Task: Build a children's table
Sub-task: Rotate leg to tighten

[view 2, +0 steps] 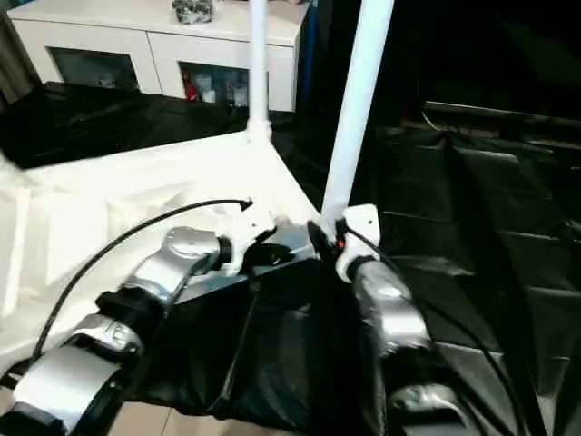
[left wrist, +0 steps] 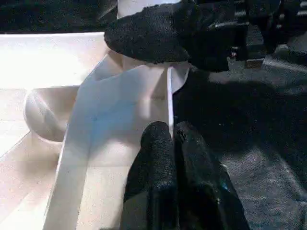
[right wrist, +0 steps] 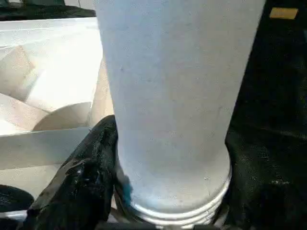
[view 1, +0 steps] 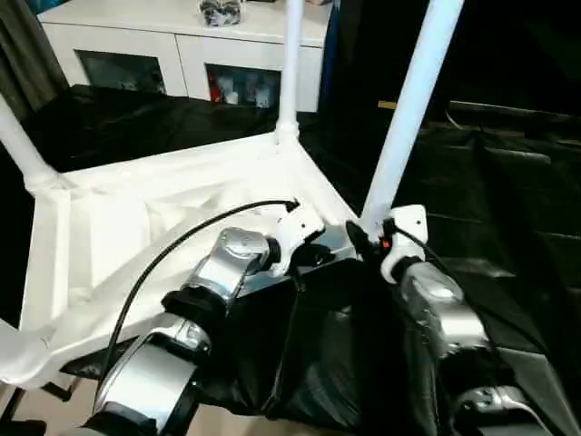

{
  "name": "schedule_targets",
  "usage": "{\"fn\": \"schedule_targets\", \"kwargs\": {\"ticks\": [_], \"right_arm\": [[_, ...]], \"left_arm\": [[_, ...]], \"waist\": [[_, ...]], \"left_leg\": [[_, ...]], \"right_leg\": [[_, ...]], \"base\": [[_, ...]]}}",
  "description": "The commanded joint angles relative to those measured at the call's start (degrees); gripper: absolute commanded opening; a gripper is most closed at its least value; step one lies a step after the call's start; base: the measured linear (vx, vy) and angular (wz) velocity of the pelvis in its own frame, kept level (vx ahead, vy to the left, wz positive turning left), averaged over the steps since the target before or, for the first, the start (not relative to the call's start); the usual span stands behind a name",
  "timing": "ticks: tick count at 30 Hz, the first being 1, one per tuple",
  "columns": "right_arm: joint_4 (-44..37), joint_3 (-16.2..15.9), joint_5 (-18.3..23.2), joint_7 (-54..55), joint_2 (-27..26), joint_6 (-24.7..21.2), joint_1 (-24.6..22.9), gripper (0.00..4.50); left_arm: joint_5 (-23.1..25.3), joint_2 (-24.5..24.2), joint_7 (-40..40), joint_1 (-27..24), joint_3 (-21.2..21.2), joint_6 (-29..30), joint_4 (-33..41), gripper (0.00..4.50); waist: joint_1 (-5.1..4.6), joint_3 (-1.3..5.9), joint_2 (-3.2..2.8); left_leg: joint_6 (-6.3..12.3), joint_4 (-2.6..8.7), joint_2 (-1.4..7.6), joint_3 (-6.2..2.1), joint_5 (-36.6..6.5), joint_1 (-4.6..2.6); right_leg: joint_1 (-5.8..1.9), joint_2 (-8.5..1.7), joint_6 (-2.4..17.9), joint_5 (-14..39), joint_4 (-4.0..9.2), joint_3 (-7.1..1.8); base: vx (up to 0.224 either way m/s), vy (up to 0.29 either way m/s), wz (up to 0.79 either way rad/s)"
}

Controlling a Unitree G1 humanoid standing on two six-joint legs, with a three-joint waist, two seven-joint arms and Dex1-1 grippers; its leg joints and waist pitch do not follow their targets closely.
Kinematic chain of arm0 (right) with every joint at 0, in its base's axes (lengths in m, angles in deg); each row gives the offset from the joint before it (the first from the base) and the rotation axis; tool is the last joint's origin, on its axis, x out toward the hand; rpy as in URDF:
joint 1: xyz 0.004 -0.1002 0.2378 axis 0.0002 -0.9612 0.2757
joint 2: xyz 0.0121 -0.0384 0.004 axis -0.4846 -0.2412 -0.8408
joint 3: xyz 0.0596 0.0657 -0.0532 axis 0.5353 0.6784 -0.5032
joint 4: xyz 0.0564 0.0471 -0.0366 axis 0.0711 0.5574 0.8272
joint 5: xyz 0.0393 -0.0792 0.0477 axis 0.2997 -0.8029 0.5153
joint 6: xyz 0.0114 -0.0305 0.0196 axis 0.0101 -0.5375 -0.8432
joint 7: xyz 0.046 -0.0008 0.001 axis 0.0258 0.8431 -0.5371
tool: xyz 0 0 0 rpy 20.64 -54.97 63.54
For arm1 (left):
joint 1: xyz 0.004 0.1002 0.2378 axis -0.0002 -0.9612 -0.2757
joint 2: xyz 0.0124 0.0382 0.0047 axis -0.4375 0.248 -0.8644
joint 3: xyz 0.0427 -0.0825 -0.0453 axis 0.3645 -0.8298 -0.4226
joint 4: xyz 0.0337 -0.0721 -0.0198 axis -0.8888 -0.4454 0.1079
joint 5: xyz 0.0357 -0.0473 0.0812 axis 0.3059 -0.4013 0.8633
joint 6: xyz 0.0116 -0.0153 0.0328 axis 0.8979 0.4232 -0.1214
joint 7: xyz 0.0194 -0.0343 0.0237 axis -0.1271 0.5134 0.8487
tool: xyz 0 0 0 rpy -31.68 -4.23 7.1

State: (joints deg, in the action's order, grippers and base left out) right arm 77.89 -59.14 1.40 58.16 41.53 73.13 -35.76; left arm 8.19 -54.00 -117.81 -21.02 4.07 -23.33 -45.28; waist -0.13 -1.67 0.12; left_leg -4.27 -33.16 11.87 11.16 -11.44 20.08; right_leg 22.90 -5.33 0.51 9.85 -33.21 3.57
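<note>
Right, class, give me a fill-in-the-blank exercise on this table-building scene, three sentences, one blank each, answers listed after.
1. The tabletop lies with its ribbed underside facing ____.
2. The right gripper holds the near leg close to its ____ end.
3. The left gripper, fingers shut, rests against the tabletop's ____, beside that leg's corner.

Missing words: up; lower; rim

White tabletop (view 1: 163,236) underside up, tapered white legs (view 1: 413,109) standing in corner sockets
</note>
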Motion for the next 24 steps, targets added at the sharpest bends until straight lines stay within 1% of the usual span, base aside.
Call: {"fn": "schedule_targets", "kwargs": {"ticks": [1, 2, 3, 4, 5, 6, 7, 8, 9, 10, 12, 13, 14, 15, 17, 18, 19, 21, 22, 23, 24], "right_arm": [[2.27, -3.80, -1.91, -3.49, -2.77, 0.08, 1.01, 3.40], [2.18, -3.54, -1.31, -4.62, -2.50, 0.36, 1.07, 3.40], [1.43, -3.20, -0.10, -7.42, -1.71, 0.55, 0.86, 3.47], [1.31, -3.15, 0.07, -7.85, -1.60, 0.57, 0.82, 3.47], [0.05, -3.05, 1.45, -11.44, -0.36, 0.47, 0.35, 3.61], [-1.48, -3.33, 2.44, -15.00, 1.34, 0.23, -0.27, 3.85], [-2.16, -3.61, 2.62, -16.52, 2.29, 0.15, -0.58, 3.87], [-2.68, -3.97, 2.77, -18.32, 3.44, 0.39, -0.90, 3.87], [-3.34, -4.35, 2.96, -20.34, 4.70, 0.49, -1.27, 3.87], [-4.04, -4.72, 3.28, -22.75, 6.06, 0.58, -1.64, 3.87], [-6.16, -5.58, 4.34, -28.51, 8.85, 0.34, -2.75, 3.87], [-7.50, -6.32, 4.86, -31.91, 10.48, 0.19, -3.46, 3.87], [-8.57, -6.91, 5.29, -34.35, 11.64, -0.05, -4.00, 3.87], [-9.00, -7.16, 5.48, -35.38, 12.13, -0.16, -4.21, 3.87], [-11.61, -8.56, 6.30, -40.39, 14.48, -1.45, -5.40, 3.87], [-12.65, -9.13, 6.55, -42.19, 15.39, -1.99, -5.87, 3.87], [-14.18, -9.99, 6.79, -44.77, 16.78, -2.90, -6.53, 3.87], [-14.94, -10.39, 6.81, -46.07, 17.49, -3.35, -6.85, 3.87], [-16.58, -11.20, 7.04, -48.99, 19.05, -4.58, -7.45, 3.58], [-16.59, -11.21, 7.04, -49.01, 19.06, -4.59, -7.45, 3.58], [-17.37, -11.58, 7.29, -50.15, 19.71, -5.17, -7.67, 3.51]], "left_arm": [[0.95, 3.76, -1.46, 0.16, 2.99, -0.85, -0.42, 0.00], [1.08, 3.32, -2.03, 0.05, 3.10, -1.13, -0.25, 0.00], [1.16, 2.29, -3.33, -0.26, 3.26, -1.97, 0.14, 0.00], [1.17, 2.14, -3.51, -0.31, 3.26, -2.11, 0.20, 0.00], [0.74, 0.89, -5.51, -0.81, 3.17, -2.84, 0.85, 0.00], [0.05, -0.59, -8.29, -1.48, 3.19, -4.24, 1.70, 0.00], [-0.29, -1.36, -9.87, -1.82, 3.29, -5.32, 2.11, 0.00], [-0.44, -2.34, -11.06, -2.07, 3.49, -5.48, 2.41, 0.00], [-0.49, -3.37, -12.30, -2.29, 3.72, -6.09, 2.62, 0.00], [-0.55, -4.48, -13.60, -2.45, 3.91, -6.85, 2.73, 0.00], [-1.57, -6.44, -17.39, -3.06, 3.76, -8.34, 3.43, 0.00], [-2.33, -7.41, -19.43, -3.34, 3.48, -8.89, 3.93, 0.00], [-2.87, -8.01, -20.73, -3.47, 3.24, -9.16, 4.25, 0.00], [-3.09, -8.24, -21.24, -3.50, 3.14, -9.28, 4.36, 0.00], [-3.60, -9.27, -23.32, -3.49, 2.67, -9.48, 4.58, 0.00], [-3.77, -9.67, -24.11, -3.50, 2.51, -9.69, 4.65, 0.00], [-4.06, -10.35, -25.50, -3.57, 2.41, -9.69, 4.93, 0.00], [-4.20, -10.75, -26.33, -3.63, 2.42, -9.83, 5.12, 0.00], [-4.70, -11.76, -28.35, -3.79, 2.54, -10.12, 5.58, 0.00], [-4.70, -11.76, -28.36, -3.80, 2.54, -10.12, 5.58, 0.00], [-4.87, -12.34, -29.26, -3.89, 2.72, -10.49, 5.80, 0.00]], "waist": [[0.00, 2.69, 0.37], [0.03, 2.70, 0.43], [0.08, 2.70, 0.34], [0.12, 2.84, 0.34], [0.13, 2.80, 0.31], [0.15, 2.86, 0.46], [0.14, 3.02, 0.48], [0.23, 3.06, 0.40], [0.34, 3.13, 0.33], [0.35, 3.12, 0.46], [0.60, 3.04, 0.25], [0.71, 2.94, 0.38], [0.81, 2.93, 0.36], [0.82, 2.92, 0.35], [0.82, 2.83, 0.51], [1.01, 2.68, 0.46], [1.21, 2.69, 0.50], [1.60, 2.69, 0.61], [1.85, 2.71, 0.63], [1.99, 2.78, 0.67], [2.09, 2.79, 0.74]], "left_leg": [[3.48, 3.80, 0.88, -0.41, -13.10, 0.21], [3.57, 3.79, 0.91, -0.40, -13.11, 0.18], [3.78, 3.80, 0.95, -0.42, -13.12, 0.19], [4.10, 3.74, 0.99, -0.45, -12.54, 0.27], [4.28, 3.79, 1.04, -0.47, -12.27, 0.28], [4.90, 3.72, 1.00, -0.46, -12.16, 0.32], [5.70, 3.55, 1.05, -0.42, -11.02, 0.45], [6.14, 3.49, 1.09, -0.41, -10.28, 0.43], [6.90, 3.38, 1.22, -0.34, -9.29, 0.28], [7.42, 3.34, 1.18, -0.25, -8.73, 0.36], [7.71, 3.33, 1.29, -0.16, -8.95, 0.04], [7.73, 3.43, 1.36, -0.22, -9.33, 0.19], [7.80, 3.43, 1.30, -0.26, -9.59, 0.16], [7.74, 3.45, 1.47, -0.28, -9.99, 0.20], [7.22, 3.55, 1.53, -0.23, -10.80, 0.08], [6.74, 3.63, 1.55, -0.21, -11.29, 0.09], [6.41, 3.60, 1.61, -0.11, -11.52, 0.00], [6.18, 3.55, 1.71, -0.07, -11.01, 0.02], [6.08, 3.56, 1.71, -0.05, -10.65, 0.00], [6.10, 3.50, 1.68, -0.05, -10.18, 0.00], [6.17, 3.48, 1.72, -0.01, -9.47, 0.05]], "right_leg": [[-2.44, -2.38, 11.41, 15.62, 4.25, -1.86], [-2.41, -2.39, 11.46, 15.72, 4.25, -1.86], [-2.45, -2.39, 11.59, 15.64, 4.26, -1.85], [-2.64, -2.40, 11.82, 14.16, 4.03, -1.87], [-2.62, -2.37, 12.03, 13.41, 3.97, -1.87], [-2.80, -2.35, 12.50, 12.48, 3.86, -1.81], [-2.94, -2.41, 13.24, 10.08, 3.53, -1.89], [-2.90, -2.45, 13.72, 8.70, 3.40, -1.90], [-2.90, -2.41, 14.63, 6.46, 3.12, -1.87], [-2.96, -2.38, 15.21, 5.32, 2.99, -1.88], [-2.80, -2.41, 15.89, 4.99, 3.00, -1.90], [-2.99, -2.37, 15.72, 5.37, 3.00, -1.85], [-3.08, -2.34, 15.61, 5.72, 2.97, -1.79], [-3.04, -2.47, 15.73, 5.94, 2.91, -1.89], [-2.88, -2.36, 15.53, 7.30, 3.07, -1.85], [-2.91, -2.31, 15.14, 8.96, 3.21, -1.82], [-2.84, -2.31, 14.80, 9.86, 3.26, -1.87], [-2.84, -2.39, 14.44, 10.14, 3.19, -1.94], [-2.77, -2.48, 14.42, 10.12, 3.17, -1.95], [-2.85, -2.45, 14.41, 9.64, 3.07, -1.95], [-2.77, -2.44, 14.69, 8.48, 2.89, -1.95]], "base": [[0.000, 0.000, 0.00], [0.000, 0.000, 0.00], [0.000, 0.000, 0.00], [0.000, 0.000, 0.00], [0.000, 0.000, 0.00], [0.000, 0.000, 0.00], [0.000, 0.000, 0.00], [0.000, 0.000, 0.00], [0.000, 0.000, 0.00], [0.000, 0.000, 0.00], [0.000, 0.000, 0.00], [0.000, 0.000, 0.00], [0.000, 0.000, 0.00], [0.000, 0.000, 0.00], [0.000, 0.000, 0.00], [0.000, 0.000, 0.00], [0.000, 0.000, 0.00], [0.000, 0.000, 0.00], [0.000, 0.000, 0.00], [0.000, 0.000, 0.00], [0.000, 0.000, 0.00]]}}
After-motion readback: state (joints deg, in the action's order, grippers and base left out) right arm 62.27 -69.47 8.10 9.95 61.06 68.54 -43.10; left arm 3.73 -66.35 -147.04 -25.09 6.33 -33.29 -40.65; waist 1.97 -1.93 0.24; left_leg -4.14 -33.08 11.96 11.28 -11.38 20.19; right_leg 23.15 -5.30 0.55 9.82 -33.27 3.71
